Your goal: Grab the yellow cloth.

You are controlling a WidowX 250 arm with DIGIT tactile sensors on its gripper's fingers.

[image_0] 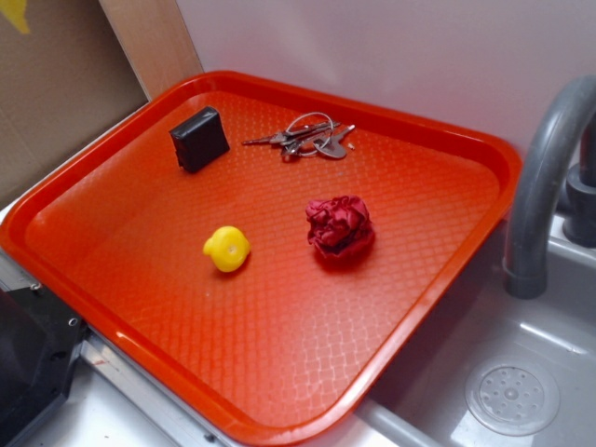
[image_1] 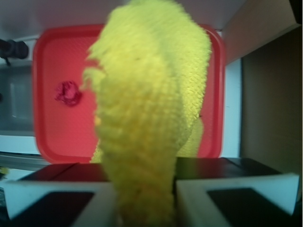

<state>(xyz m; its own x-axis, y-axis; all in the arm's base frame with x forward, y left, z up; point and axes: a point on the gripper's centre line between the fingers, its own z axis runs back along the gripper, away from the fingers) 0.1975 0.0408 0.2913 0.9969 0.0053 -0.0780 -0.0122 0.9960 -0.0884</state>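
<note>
In the wrist view the yellow cloth (image_1: 147,118) hangs in a long bunched fold straight out from my gripper (image_1: 146,203), high above the red tray (image_1: 52,137). The jaws are shut on its upper end, one white finger (image_1: 61,198) on each side of the terry fabric. The cloth covers the middle of the tray. In the exterior view only a tip of the cloth shows, at the top left corner, and the gripper does not show.
On the red tray (image_0: 438,140) lie a dark red wad (image_0: 340,226), a small round yellow plastic object (image_0: 227,249), a black box (image_0: 199,139) and a bunch of keys (image_0: 312,138). A grey faucet (image_0: 545,177) and a sink drain (image_0: 512,398) stand to the right. The wad (image_1: 67,92) also shows from the wrist.
</note>
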